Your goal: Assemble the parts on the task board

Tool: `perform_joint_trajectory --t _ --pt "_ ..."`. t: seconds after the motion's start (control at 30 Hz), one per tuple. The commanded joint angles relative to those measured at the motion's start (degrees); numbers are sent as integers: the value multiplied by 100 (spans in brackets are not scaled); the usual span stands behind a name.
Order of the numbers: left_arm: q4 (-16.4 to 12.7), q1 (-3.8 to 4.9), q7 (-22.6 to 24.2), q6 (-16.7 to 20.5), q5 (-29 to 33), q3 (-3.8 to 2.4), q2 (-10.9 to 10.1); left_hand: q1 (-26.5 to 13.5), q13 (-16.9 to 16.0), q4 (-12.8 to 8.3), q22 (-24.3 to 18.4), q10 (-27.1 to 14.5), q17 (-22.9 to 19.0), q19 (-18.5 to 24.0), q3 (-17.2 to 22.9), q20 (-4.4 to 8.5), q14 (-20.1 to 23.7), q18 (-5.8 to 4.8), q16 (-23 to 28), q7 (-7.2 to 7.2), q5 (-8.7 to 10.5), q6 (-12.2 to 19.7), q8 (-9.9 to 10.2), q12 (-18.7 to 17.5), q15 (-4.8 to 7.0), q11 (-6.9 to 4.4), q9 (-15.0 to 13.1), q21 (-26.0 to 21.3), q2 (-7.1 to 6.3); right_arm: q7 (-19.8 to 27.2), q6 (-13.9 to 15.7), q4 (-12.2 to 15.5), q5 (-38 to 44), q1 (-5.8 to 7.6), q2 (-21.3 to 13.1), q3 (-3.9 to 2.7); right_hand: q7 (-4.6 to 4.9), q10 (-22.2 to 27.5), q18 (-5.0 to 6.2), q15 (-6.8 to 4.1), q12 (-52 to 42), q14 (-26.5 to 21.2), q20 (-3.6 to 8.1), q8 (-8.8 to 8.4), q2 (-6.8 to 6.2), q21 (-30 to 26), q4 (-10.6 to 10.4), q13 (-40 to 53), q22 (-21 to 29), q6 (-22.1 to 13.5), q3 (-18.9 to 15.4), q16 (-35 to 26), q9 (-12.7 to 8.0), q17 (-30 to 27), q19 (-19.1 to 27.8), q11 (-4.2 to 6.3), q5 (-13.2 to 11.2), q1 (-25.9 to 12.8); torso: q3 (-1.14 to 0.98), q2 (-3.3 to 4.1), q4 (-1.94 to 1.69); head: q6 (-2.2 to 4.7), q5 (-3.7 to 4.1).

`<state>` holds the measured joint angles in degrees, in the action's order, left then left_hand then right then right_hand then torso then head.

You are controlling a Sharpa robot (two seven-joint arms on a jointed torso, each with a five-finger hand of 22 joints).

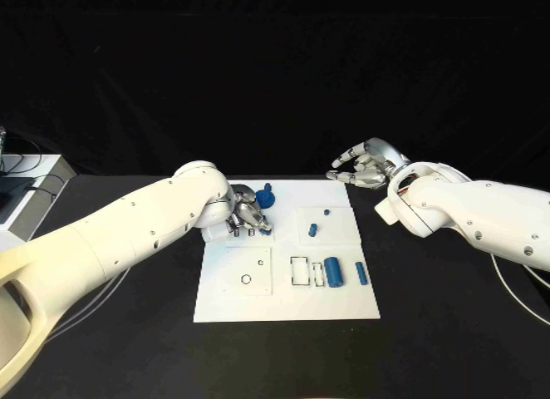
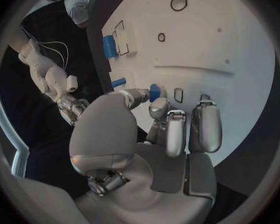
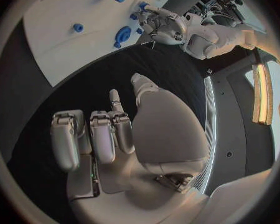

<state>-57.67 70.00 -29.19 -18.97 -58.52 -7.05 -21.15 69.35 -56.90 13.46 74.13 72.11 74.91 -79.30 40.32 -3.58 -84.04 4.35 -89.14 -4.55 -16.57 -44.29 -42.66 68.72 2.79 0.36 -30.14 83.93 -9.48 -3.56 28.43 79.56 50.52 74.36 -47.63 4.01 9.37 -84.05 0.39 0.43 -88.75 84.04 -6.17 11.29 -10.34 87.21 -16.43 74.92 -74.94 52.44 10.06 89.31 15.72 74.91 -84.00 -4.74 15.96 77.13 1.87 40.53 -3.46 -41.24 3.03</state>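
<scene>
Pinching a small blue cylindrical part (image 2: 155,91) at the white task board's (image 1: 287,303) 11 o'clock, the left hand (image 1: 245,220) risks tilting it at its slot. Right hand (image 1: 362,164) hovers empty, fingers loosely curled, off-board at 1 o'clock.

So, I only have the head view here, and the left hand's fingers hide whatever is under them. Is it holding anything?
Observer: Yes. In the left wrist view the left hand pinches a small blue part between its thumb and a finger, above the task board.
Operator: And the right hand's palm? I can't see into it.
Observer: The right wrist view shows the right hand holding nothing, its palm facing the black table beside the board.
</scene>
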Motion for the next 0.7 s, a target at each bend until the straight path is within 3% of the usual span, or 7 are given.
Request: perform_joint_trajectory --t 0.03,0.23,0.37,0.7 --pt "-103 0 -25 28 309 -5 -56 -155 -6 -728 10 28 1379 1 819 54 -550 -81 -23 43 -25 2 -566 -14 50 -45 -1253 6 -40 9 -100 -5 54 -7 -8 2 -8 -459 43 -13 12 522 10 39 14 -34 -10 1386 -1279 -29 -13 -20 5 1200 -460 17 -30 -64 -4 -2 -4 1 -3" --pt "-308 3 -37 37 421 -8 -242 -499 -50 -898 50 84 1456 -28 1202 98 -578 -88 -60 104 -125 -43 -706 25 101 -102 -1594 20 -120 6 -109 -12 54 -12 -26 4 -8 -459 46 -14 12 521 11 44 19 -46 -7 1387 -1271 -31 -8 -22 7 1194 -455 18 -21 -62 -12 -21 -21 -11 -27" --pt "-431 4 -28 125 447 -9 -368 -579 -50 -941 67 102 1458 -41 1249 108 -579 -92 -61 116 -145 -58 -718 28 111 -112 -1655 26 -152 8 -107 -15 54 -14 -40 5 -8 -459 46 -14 12 521 11 44 19 -46 -7 1387 -1271 -31 -8 -22 7 1194 -455 18 -21 -62 -21 -52 -42 -46 -30" --pt "-662 -9 18 781 271 -6 -600 -729 -65 -1069 131 274 1496 -103 1322 158 -592 -105 -80 204 -187 -220 -730 56 182 -195 -1783 50 -221 57 -61 -27 49 -23 -62 6 -9 -455 47 -14 17 519 11 47 21 -51 -9 1383 -1267 -32 -7 -25 9 1186 -453 18 -16 -67 -27 -100 -72 -102 -34"
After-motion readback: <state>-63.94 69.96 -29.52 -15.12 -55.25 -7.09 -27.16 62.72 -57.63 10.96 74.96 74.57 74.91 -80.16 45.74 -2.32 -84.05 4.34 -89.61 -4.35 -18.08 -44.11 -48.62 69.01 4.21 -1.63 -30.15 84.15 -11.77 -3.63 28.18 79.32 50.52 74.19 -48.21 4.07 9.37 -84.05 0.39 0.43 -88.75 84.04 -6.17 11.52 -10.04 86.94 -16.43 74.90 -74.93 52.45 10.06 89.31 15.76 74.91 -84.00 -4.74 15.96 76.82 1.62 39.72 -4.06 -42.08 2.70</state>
